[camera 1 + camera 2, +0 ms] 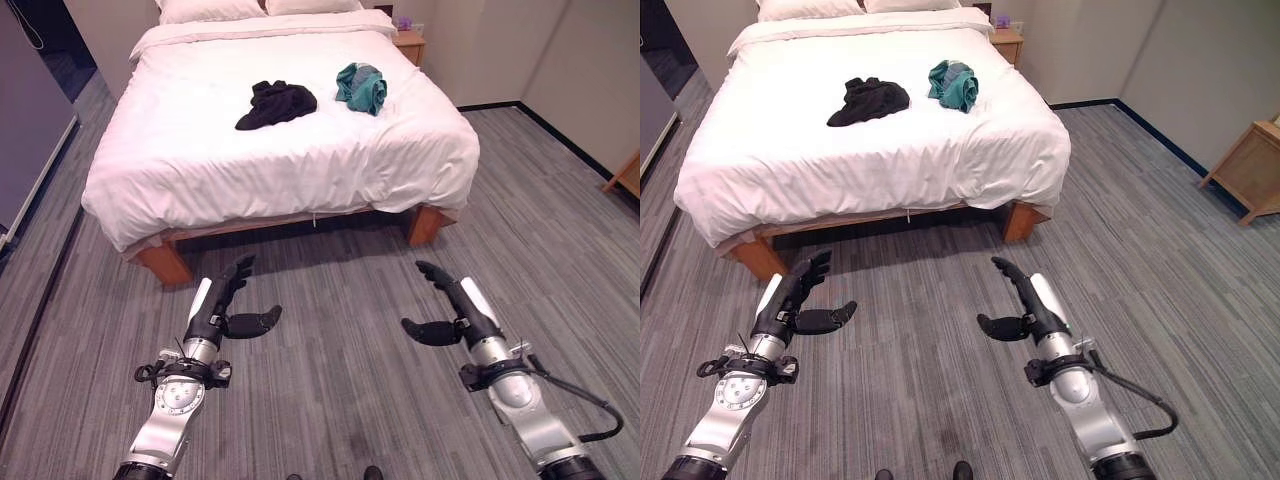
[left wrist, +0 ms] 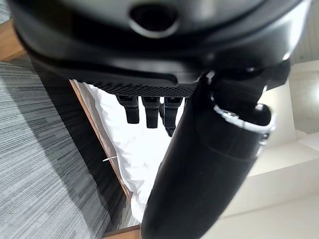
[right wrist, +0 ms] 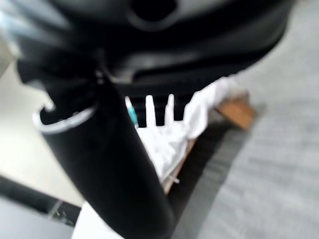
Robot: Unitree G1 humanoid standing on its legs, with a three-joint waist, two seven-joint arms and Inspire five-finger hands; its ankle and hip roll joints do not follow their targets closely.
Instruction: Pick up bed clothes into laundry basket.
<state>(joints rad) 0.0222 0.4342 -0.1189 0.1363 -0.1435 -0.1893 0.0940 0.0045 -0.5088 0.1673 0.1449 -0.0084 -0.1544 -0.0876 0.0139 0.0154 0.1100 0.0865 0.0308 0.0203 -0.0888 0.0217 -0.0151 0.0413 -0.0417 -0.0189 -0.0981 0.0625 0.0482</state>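
Two crumpled garments lie on the white bed (image 1: 200, 150): a black one (image 1: 276, 103) near the middle and a teal one (image 1: 362, 87) to its right. No laundry basket is visible. My left hand (image 1: 225, 300) hovers over the grey floor in front of the bed's foot, open, with straight fingers and the thumb turned inward. My right hand (image 1: 450, 305) mirrors it on the right, also open and holding nothing. Both hands are well short of the clothes.
The bed stands on wooden legs (image 1: 165, 265) with pillows (image 1: 210, 10) at its head. A wooden nightstand (image 1: 408, 45) sits beside the headboard and another wooden cabinet (image 1: 1250, 170) stands at the right wall. Grey striped carpet (image 1: 330, 360) spreads around the bed.
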